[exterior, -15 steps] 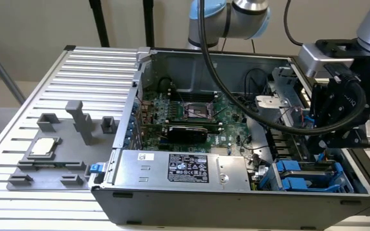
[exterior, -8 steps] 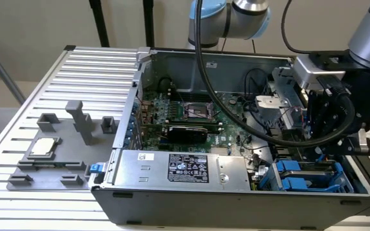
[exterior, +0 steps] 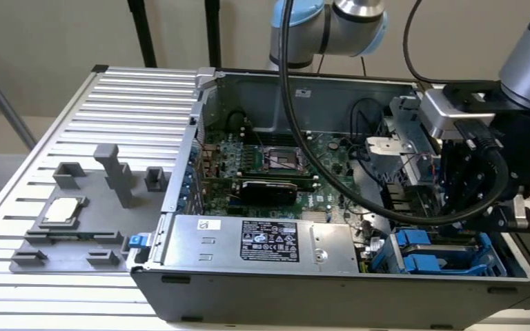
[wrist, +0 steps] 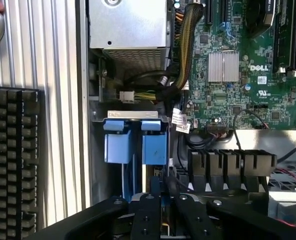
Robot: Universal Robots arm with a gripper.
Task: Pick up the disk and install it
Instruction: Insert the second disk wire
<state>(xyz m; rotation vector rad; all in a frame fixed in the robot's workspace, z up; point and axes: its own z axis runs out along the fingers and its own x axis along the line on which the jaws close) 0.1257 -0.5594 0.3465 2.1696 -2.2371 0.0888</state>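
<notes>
Two bright blue carrier frames stand side by side in the drive bay at the case's near corner, on the exterior view's right. I take the one in line with my gripper to be the disk (exterior: 413,236) (wrist: 154,145), seen edge-on; the other blue carrier (exterior: 428,263) (wrist: 118,142) sits right beside it. Both blue ends sit at about the same depth in the bay. My gripper (exterior: 468,207) (wrist: 160,215) hangs just above the bay. Its black body is close over the disk's end.
The open case (exterior: 339,289) holds a grey power-supply box (exterior: 246,241) (wrist: 127,22) beside the bay and a green motherboard (exterior: 275,165) (wrist: 248,65) behind. Thick black cables (exterior: 339,179) hang across. A grey fixture (exterior: 72,234) with a silver chip (exterior: 63,209) lies on the slatted table.
</notes>
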